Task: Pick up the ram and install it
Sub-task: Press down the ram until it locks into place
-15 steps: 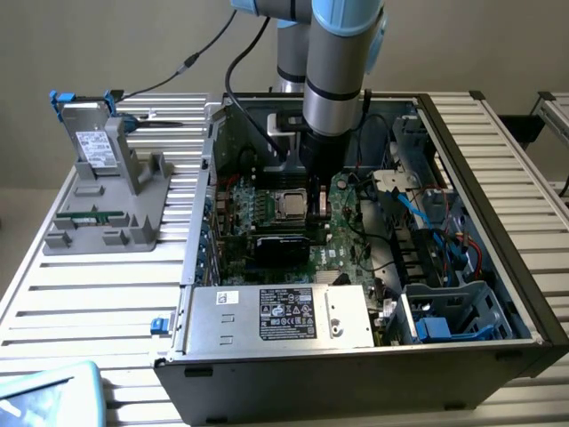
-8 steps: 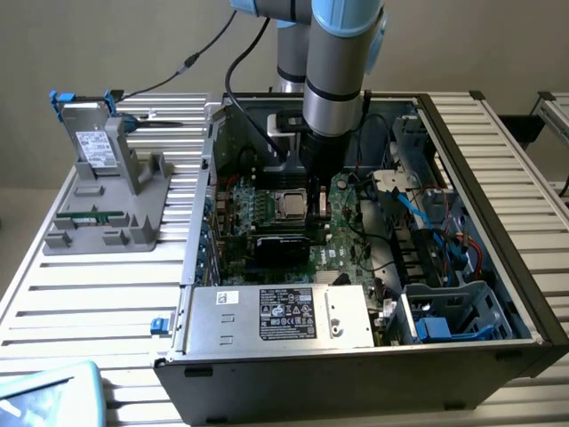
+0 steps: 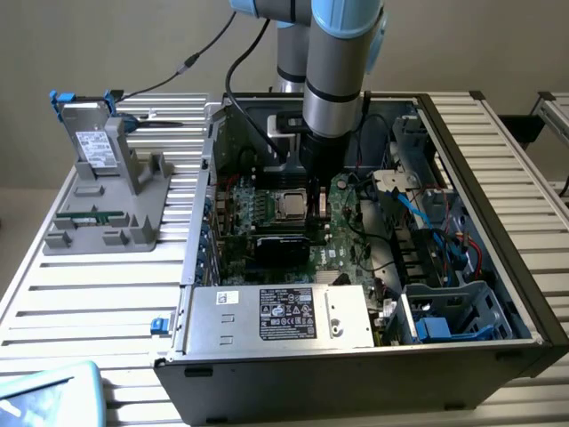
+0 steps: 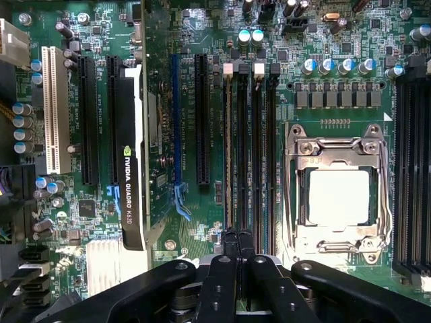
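Note:
The ram point(image 3: 89, 216), a long thin green stick, lies flat on the grey holder point(image 3: 107, 213) at the exterior view's left, outside the computer case. My gripper point(image 3: 317, 197) hangs far from it, inside the open case point(image 3: 356, 356), low over the motherboard point(image 4: 202, 222). In the wrist view the gripper point(image 4: 237, 237) is shut, its black fingers point(image 4: 229, 269) pressed together with nothing visible between them. The fingertips sit over the end of the black memory slots point(image 4: 249, 148), beside the CPU socket point(image 4: 339, 195).
A grey drive with blue tabs point(image 3: 89, 133) stands upright on the holder. Inside the case are the power supply point(image 3: 284, 316), blue cables point(image 3: 444, 240), a drive cage point(image 3: 453, 316) and a graphics card point(image 4: 131, 182). The slatted table point(image 3: 89, 294) lies around the case.

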### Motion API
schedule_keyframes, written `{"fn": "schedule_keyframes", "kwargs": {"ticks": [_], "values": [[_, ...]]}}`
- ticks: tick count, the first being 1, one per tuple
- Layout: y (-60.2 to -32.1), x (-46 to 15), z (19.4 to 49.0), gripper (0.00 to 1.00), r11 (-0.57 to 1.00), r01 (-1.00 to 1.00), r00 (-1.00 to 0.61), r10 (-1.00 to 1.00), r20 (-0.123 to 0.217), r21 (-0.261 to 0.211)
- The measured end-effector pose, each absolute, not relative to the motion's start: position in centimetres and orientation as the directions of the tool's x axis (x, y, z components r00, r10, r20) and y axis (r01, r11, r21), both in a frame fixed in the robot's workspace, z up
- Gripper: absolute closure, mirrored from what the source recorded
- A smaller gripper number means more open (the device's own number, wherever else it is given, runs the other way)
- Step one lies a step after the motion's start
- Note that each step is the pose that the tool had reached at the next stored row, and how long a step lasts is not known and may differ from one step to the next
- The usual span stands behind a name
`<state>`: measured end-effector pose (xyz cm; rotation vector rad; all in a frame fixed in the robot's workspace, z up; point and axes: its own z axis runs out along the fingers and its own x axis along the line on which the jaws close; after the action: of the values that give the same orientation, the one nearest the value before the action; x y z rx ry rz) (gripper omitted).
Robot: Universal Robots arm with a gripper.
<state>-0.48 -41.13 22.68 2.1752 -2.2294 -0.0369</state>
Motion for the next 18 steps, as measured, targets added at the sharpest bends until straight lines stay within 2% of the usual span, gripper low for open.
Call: {"fn": "schedule_keyframes", "kwargs": {"ticks": [18], "values": [[-41.1, -0.5, 23.7, 0.89, 0.025, -0.999, -0.025, -1.0, 0.002, 0.035]]}}
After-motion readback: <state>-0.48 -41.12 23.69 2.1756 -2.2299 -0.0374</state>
